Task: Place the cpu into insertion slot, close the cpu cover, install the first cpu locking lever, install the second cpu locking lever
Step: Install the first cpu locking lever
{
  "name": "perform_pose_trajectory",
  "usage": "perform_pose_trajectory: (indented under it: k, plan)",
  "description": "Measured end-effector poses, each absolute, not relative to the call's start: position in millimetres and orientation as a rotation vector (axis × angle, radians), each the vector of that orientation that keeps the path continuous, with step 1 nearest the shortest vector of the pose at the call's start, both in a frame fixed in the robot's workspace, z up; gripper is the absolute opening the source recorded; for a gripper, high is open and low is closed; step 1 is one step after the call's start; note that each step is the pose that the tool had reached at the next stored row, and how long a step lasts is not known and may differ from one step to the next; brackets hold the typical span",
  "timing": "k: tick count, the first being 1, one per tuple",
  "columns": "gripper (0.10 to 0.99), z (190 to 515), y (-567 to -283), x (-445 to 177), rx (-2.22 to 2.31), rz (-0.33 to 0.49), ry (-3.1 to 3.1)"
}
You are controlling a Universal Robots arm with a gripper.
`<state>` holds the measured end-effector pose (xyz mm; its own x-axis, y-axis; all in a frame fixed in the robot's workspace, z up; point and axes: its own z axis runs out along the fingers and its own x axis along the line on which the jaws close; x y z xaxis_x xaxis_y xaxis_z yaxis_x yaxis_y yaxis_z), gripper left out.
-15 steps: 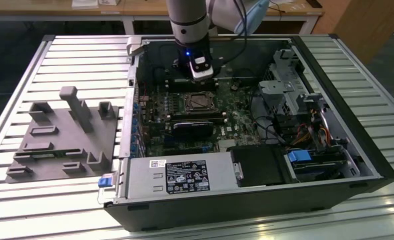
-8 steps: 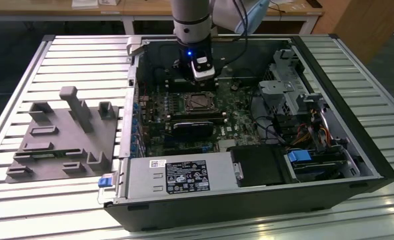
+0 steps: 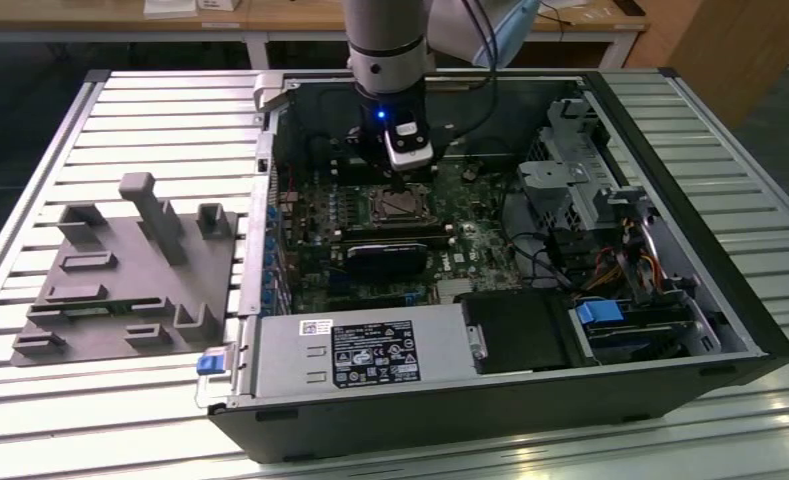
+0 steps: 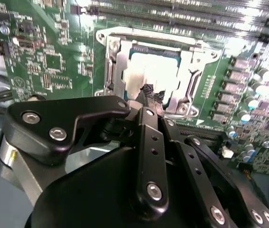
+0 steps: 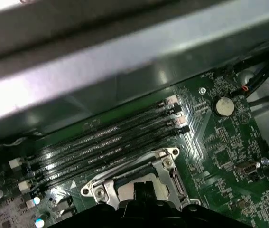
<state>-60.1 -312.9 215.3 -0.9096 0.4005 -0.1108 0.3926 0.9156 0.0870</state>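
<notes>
Overhead, in the exterior view, the arm reaches down into the open computer case (image 3: 688, 300) lying on a slatted metal table (image 3: 154, 110). Its gripper (image 3: 401, 183) hangs directly above the insertion slot (image 3: 397, 205) on the green motherboard (image 3: 481, 240). A grey moulded fixture (image 3: 127, 275) sits on the table toward the exterior view's left, right beside the case.

Next, the second wrist view looks past the black linkage of the gripper (image 4: 152, 97) onto the socket. The cpu cover (image 4: 191, 71) lies flat over the slot, and the pale top of the cpu (image 4: 155, 71) shows through its square window. The fingertips (image 4: 148, 92) meet in a narrow point at the near edge of the cover, drawn together, with nothing visibly between them.

Finally, the first wrist view shows the cover's metal frame (image 5: 165, 164) beside the long black memory slots (image 5: 106, 142), with a round coin battery (image 5: 223, 106) further along the board.
</notes>
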Motion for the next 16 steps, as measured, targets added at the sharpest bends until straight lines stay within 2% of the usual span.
perform_pose_trajectory:
  k: [16]
  plan:
    - [0.102,214.9,-327.6,-59.2,0.616,0.084,2.952]
